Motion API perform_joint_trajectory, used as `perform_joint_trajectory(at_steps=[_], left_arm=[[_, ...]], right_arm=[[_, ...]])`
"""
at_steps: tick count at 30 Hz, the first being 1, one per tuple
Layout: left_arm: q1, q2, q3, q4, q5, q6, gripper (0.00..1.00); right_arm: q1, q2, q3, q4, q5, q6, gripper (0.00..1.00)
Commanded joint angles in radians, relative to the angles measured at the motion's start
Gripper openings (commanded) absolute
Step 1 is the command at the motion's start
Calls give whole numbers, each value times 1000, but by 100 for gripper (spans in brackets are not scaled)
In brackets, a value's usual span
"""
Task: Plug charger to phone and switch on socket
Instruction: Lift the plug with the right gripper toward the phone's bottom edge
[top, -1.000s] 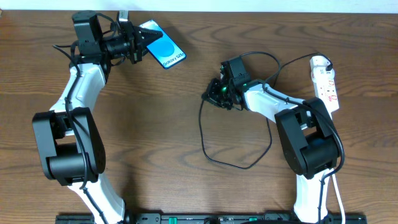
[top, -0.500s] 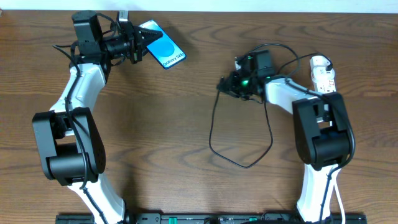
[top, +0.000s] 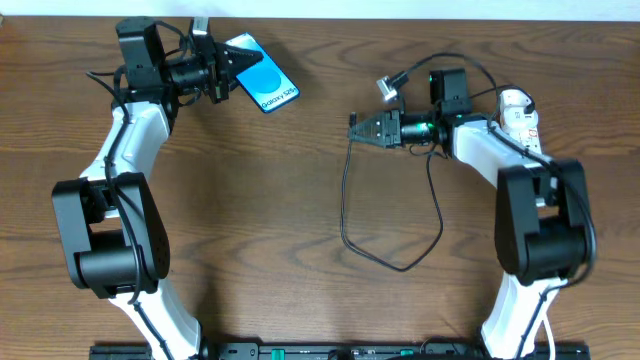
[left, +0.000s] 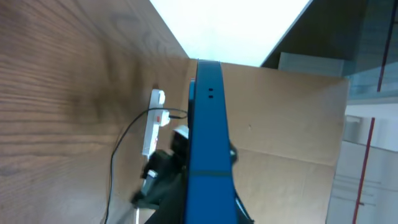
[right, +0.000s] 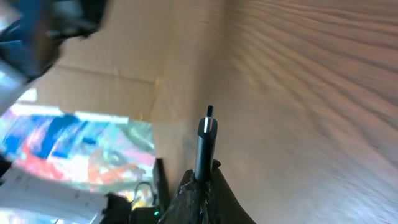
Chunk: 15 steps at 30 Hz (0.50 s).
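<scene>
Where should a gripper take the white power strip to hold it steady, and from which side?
Probably from above, clamping across the narrow width of the socket near its far end: it lies flat on the table, and the right arm hides the rest.

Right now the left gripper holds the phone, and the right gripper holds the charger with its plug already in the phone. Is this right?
Not quite. The left gripper holds the phone and the right gripper holds the charger, but its plug is not in the phone: the overhead view shows bare table between them.
</scene>
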Motion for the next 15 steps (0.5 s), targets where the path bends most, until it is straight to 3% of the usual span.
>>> perform_joint_trajectory(at_steps=[1,10,15], left_arm=[[2,-10,12,2,84,10,7],[2,-10,12,7,151,34,7],[2,-10,12,10,224,126,7]], right_arm=[[42,-99,-2,4,-118,-38,1],[170,-111,-2,31,-164,0,1],[202,-111,-2,37,-164,0,1]])
